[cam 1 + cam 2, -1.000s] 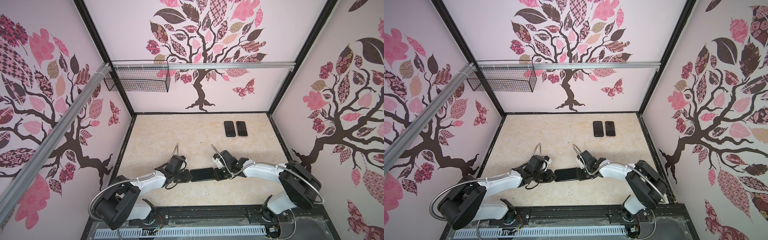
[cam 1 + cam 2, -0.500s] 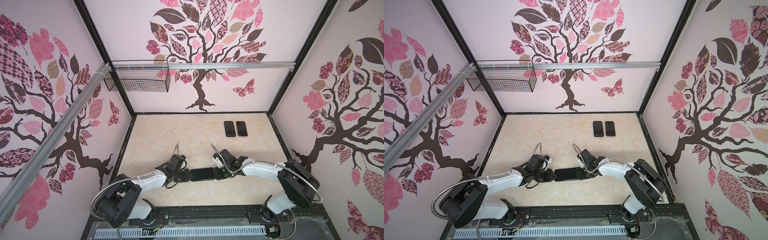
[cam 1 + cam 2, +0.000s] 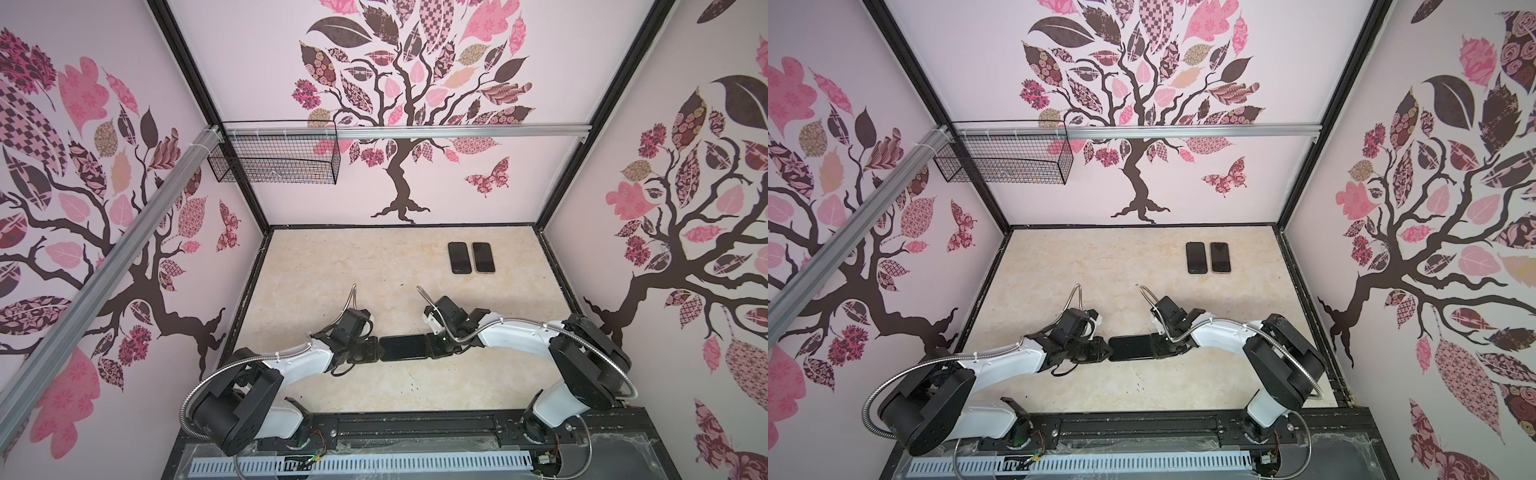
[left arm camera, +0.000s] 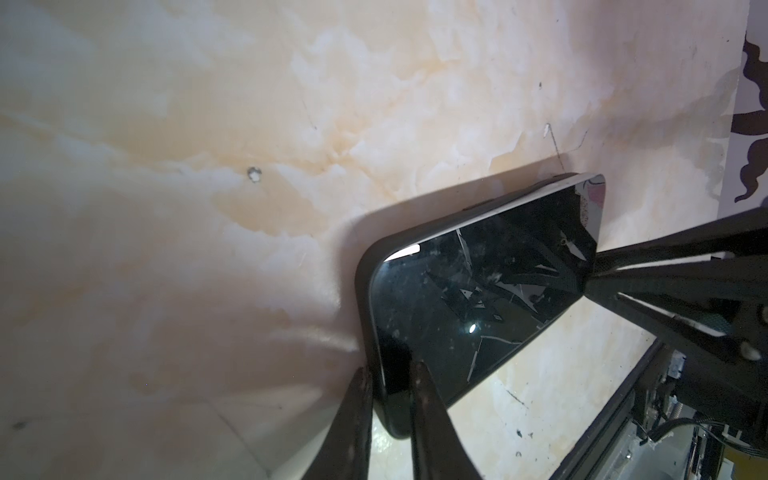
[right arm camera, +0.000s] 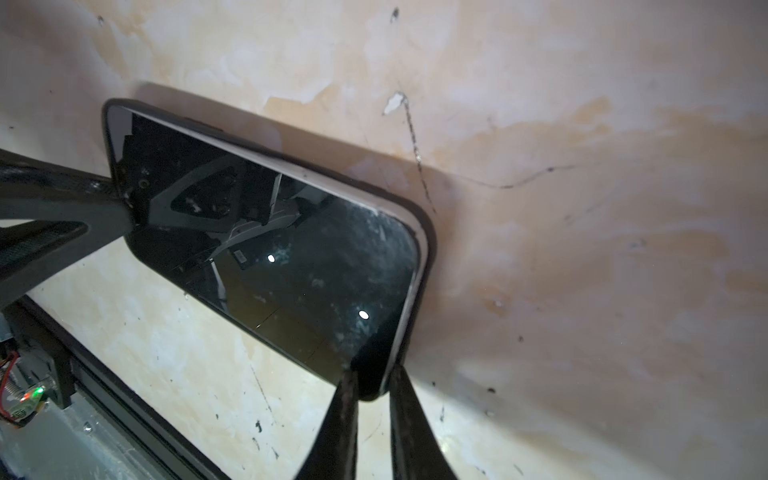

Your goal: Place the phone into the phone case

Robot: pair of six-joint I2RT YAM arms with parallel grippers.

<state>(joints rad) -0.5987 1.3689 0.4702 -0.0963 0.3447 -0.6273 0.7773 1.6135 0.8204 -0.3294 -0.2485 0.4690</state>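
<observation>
A phone (image 3: 403,347) (image 3: 1131,347) with a black cracked screen (image 4: 478,299) (image 5: 291,249) is held just above the table, between my two grippers. It lies in a black phone case (image 4: 368,266) (image 5: 430,249). A pale strip of the phone's edge stands above the case rim along one long side and at the right end. My left gripper (image 3: 379,349) (image 3: 1109,350) (image 4: 391,370) is shut on the left end, one finger on the screen and one behind the case. My right gripper (image 3: 428,347) (image 3: 1153,347) (image 5: 374,372) is shut on the right end in the same way.
Two more dark phones (image 3: 459,257) (image 3: 483,257) lie side by side at the back right of the marble-look table (image 3: 332,266). A wire basket (image 3: 274,164) hangs on the back left wall. A black rail (image 3: 415,426) runs along the front edge.
My right gripper has closed a little tighter on its end of the phone. Both arms and the phone stay almost where they were.
</observation>
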